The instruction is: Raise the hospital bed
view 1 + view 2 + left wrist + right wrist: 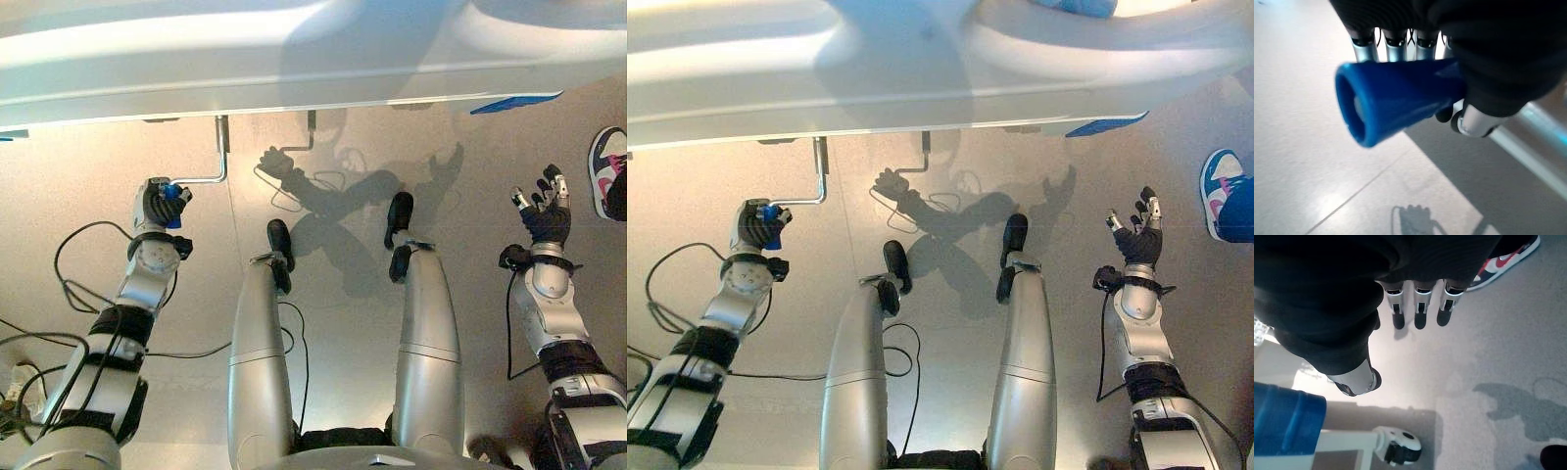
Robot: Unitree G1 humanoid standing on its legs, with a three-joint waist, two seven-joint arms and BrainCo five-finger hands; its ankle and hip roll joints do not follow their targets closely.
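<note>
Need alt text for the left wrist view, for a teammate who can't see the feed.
The robot's left hand is curled around the blue handle of the bed's metal crank, the handle's open end facing the camera. Pale floor lies beneath.

Left hand (159,205) clenched, right hand (545,217) splayed.

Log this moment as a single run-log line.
left hand: shut on blue crank handle | right hand: open, idle | bed: above
</note>
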